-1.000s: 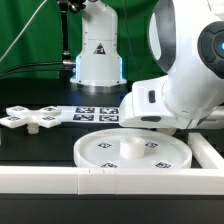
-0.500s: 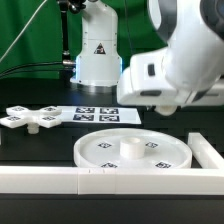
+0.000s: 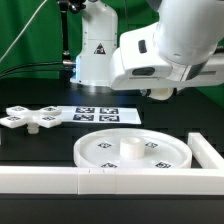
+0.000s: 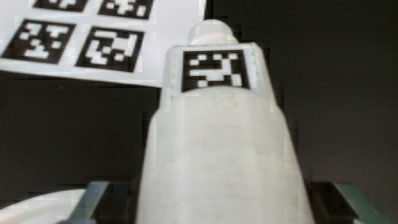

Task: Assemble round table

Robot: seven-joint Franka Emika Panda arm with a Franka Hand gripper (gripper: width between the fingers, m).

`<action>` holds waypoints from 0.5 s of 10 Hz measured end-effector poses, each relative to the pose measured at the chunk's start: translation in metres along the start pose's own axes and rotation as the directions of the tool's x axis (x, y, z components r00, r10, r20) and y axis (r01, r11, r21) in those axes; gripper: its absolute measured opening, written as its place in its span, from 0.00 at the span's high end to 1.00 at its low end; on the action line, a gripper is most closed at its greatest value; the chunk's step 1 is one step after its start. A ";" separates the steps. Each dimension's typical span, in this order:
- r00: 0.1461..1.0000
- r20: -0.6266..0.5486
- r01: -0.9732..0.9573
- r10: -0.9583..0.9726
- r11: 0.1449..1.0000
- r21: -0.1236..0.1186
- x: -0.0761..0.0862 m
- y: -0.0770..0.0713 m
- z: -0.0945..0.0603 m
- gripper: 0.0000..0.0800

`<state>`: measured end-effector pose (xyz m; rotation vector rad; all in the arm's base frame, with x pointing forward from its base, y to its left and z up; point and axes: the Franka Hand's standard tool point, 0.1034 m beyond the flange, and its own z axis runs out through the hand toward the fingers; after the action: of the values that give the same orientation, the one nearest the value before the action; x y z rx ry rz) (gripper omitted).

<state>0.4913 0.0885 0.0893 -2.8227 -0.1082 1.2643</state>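
The large round disc [image 3: 132,151] lies flat on the black table near the front wall. The flat cross-shaped piece [image 3: 35,117] lies at the exterior view's left. My gripper [image 4: 214,208] is shut on the short thick white post [image 4: 214,140]. The post's square tag faces the wrist camera, and a dark finger [image 4: 98,200] shows on each side of it. In the exterior view my hand [image 3: 160,92] hangs above the table behind the disc's right part. The post itself shows there below the hand.
The marker board [image 3: 95,115] lies behind the disc and shows beyond the post in the wrist view [image 4: 80,35]. A long white border wall [image 3: 100,180] runs along the front and up the right side [image 3: 205,150]. The arm's white base [image 3: 97,55] stands at the back.
My hand has risen from beside the disc's right edge and moved toward the exterior view's left. The disc and the cross piece have not moved.
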 end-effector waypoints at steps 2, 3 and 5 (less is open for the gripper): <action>0.990 -0.140 0.020 -0.020 1.000 0.000 0.013 0.001 -0.010 0.49; 0.984 -0.172 0.050 -0.049 0.999 -0.002 0.012 0.007 -0.017 0.49; 0.946 -0.318 0.067 -0.067 0.998 -0.012 0.014 0.014 -0.042 0.49</action>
<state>0.5326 0.0747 0.1059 -2.9501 -0.1894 0.7810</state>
